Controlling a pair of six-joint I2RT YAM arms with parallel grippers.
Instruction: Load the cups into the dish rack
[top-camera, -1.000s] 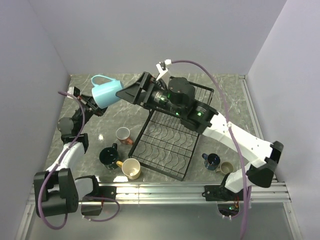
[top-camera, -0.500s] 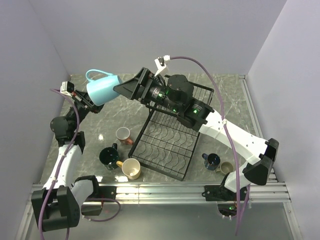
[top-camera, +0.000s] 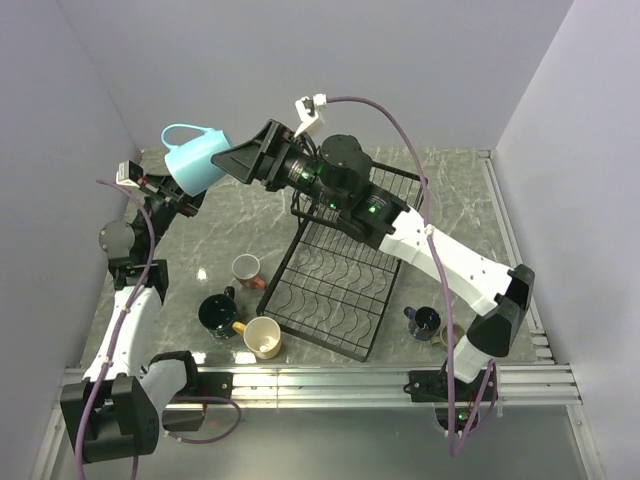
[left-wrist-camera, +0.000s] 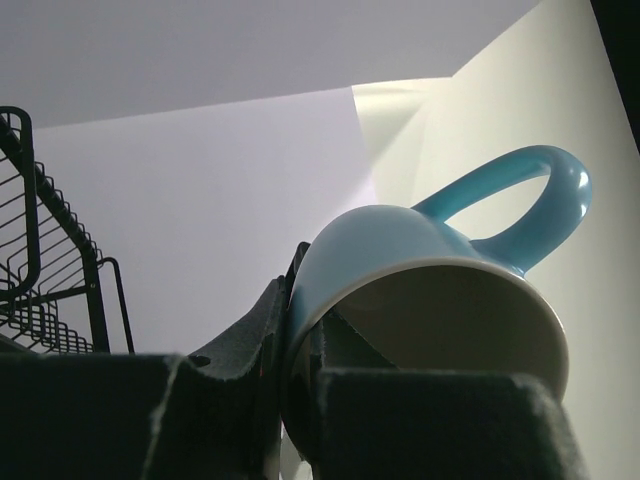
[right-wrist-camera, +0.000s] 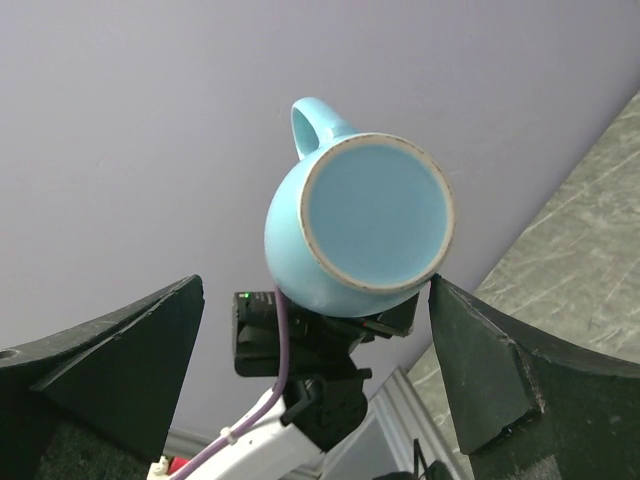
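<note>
My left gripper (top-camera: 183, 192) is shut on the rim of the light blue mug (top-camera: 193, 157) and holds it high in the air at the back left, base pointing towards the right arm. In the left wrist view the mug (left-wrist-camera: 430, 270) has one finger inside and one outside its wall. My right gripper (top-camera: 226, 166) is open, its fingers level with the mug's base and not touching it. In the right wrist view the mug's base (right-wrist-camera: 375, 215) sits between the spread fingers (right-wrist-camera: 500, 370). The black wire dish rack (top-camera: 335, 285) stands in the middle of the table.
On the table left of the rack stand a salmon pink mug (top-camera: 246, 268), a dark teal mug (top-camera: 217, 313) and a yellow-cream mug (top-camera: 263, 337). A navy mug (top-camera: 423, 321) and a beige-grey mug (top-camera: 452, 336) sit to the rack's right. Walls close in at the back and left.
The left gripper has lifted the blue mug up and to the left. The right gripper has followed it the same way, staying open by the mug's base.
</note>
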